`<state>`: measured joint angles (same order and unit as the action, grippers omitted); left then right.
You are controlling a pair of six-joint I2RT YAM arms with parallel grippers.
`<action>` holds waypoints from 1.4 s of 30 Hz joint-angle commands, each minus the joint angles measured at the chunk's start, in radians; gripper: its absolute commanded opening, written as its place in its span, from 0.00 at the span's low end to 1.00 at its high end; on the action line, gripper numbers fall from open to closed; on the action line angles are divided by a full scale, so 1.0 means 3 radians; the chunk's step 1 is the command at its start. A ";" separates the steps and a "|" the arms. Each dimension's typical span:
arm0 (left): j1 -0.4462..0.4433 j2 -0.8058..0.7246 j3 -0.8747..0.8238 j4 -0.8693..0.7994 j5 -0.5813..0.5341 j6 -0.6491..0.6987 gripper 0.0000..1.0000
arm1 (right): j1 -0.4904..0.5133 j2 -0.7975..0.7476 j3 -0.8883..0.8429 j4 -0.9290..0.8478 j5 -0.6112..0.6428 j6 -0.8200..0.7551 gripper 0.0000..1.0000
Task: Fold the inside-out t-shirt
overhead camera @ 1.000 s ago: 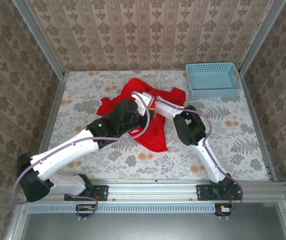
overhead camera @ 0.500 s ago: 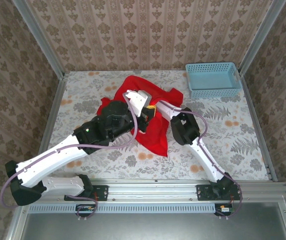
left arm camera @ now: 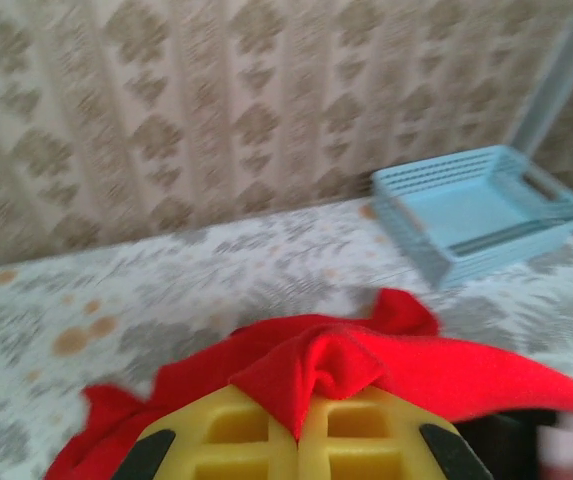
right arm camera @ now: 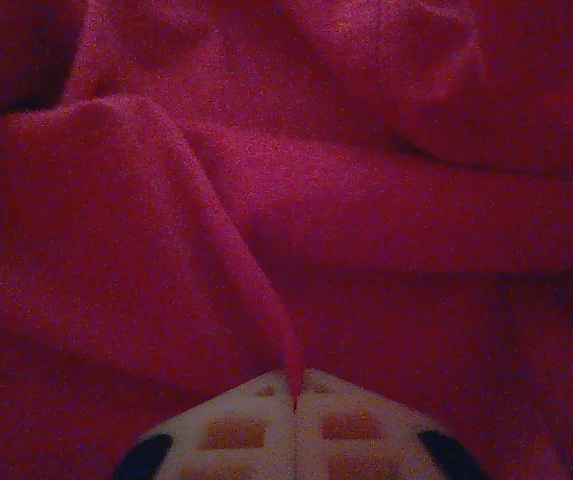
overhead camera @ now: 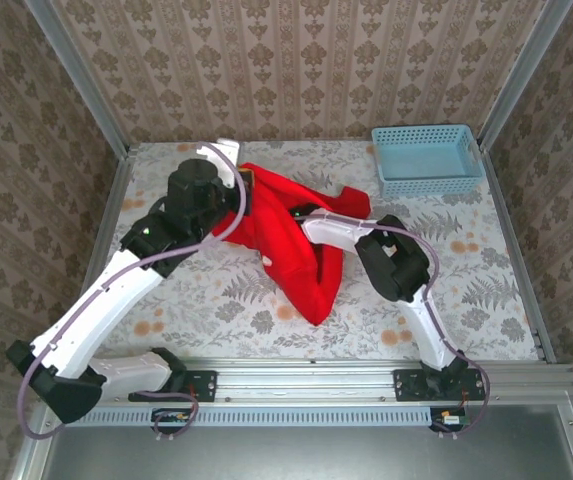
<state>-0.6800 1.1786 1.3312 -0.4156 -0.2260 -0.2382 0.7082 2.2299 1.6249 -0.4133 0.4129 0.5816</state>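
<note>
Inside-out t-shirt (overhead camera: 288, 245): bright red, crumpled rather than flat, in the middle of the table. It runs from a corner near the back left down to a narrow tail pointing toward the arm bases.
Where it sits: close to the basket, with its right edge reaching toward that side. The floral table top shows all around it.
Left gripper (overhead camera: 243, 182): at the shirt's far-left end, close to the back wall. In the left wrist view the yellow pads (left arm camera: 228, 440) are pressed together (left arm camera: 298, 428) with a bunched peak of red cloth (left arm camera: 338, 362) pinched between them, so this claw is clamped on the shirt.
Right gripper (overhead camera: 294, 218): lies over the middle of the shirt, its white forearm stretched across the cloth from the right. In the right wrist view the jaws are together (right arm camera: 294, 408) and a thin ridge of fabric (right arm camera: 316, 200) runs straight into the seam between them, so it is closed on a fold of the shirt. That view is dim and red all over.
Basket (overhead camera: 428, 184): light blue plastic, at the back right corner of the table, upright. From the left wrist it sits beyond the cloth, to the right (left arm camera: 496, 250).
Table (overhead camera: 216, 300): pale cloth with leaves and orange flowers, with metal rails along its sides.
Walls: patterned beige wallpaper on three sides.
</note>
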 commanded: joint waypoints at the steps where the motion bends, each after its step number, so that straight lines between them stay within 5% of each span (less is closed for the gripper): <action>1: 0.0385 0.0121 0.0023 -0.0190 0.0154 -0.0237 0.00 | 0.0040 -0.0309 -0.0388 0.0641 -0.0321 -0.0090 0.00; 11: 0.1292 0.0942 0.0057 -0.0368 0.0335 -0.0537 0.00 | 0.0394 -0.1157 -0.1492 0.1806 -0.0683 -0.0454 0.00; 20: 0.1811 0.1769 0.0097 -0.0525 0.0286 -0.0676 0.00 | 0.0516 -0.1787 -0.2349 0.2615 -0.1068 -0.0590 0.00; 31: 0.1708 0.2404 0.0408 -0.0859 0.0166 -0.0510 0.00 | 0.0530 -0.2201 -0.2696 0.3229 -0.1765 -0.0613 0.00; 42: 0.1693 0.3086 0.0819 -0.1368 -0.0029 -0.0406 0.00 | 0.0549 -0.2766 -0.2888 0.3317 -0.1758 -0.0661 0.00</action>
<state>-0.1928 2.0804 1.5482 -0.7586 -0.1806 -0.3805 0.8673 1.4818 0.7631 0.5224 -0.0727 0.4122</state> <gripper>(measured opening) 0.055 0.064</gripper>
